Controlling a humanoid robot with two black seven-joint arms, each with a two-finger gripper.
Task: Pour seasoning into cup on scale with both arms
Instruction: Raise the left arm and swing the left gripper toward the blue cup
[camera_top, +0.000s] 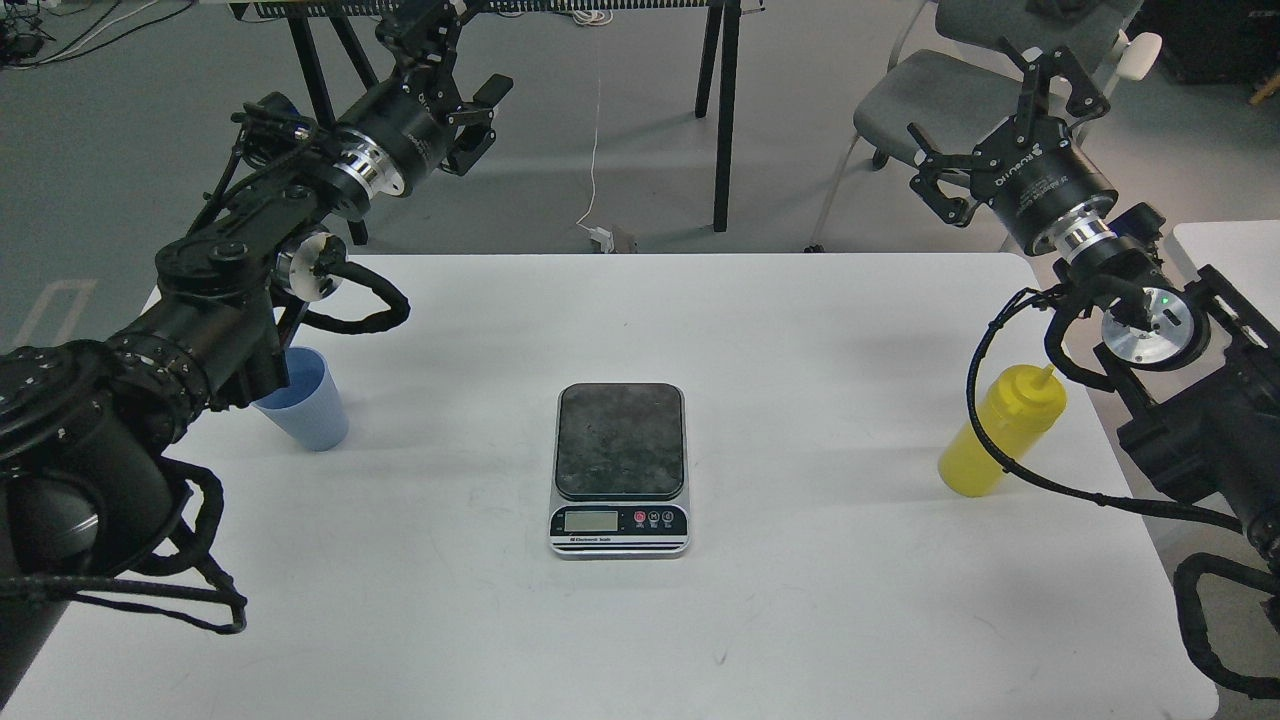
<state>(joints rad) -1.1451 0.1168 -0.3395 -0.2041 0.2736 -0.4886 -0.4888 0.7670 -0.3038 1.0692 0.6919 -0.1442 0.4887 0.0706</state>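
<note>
Centrally, scale (620, 468) on table (800, 620), cup (308, 404) at left, seasoning bottle (1000, 432) at right, left gripper (440, 25) jaw state unclear, right gripper (1000, 125) spread wide, both raised.

Matt ribbed plastic cup (308, 405), glossy yellow plastic bottle (990, 440), smooth white table (800, 620)
</note>
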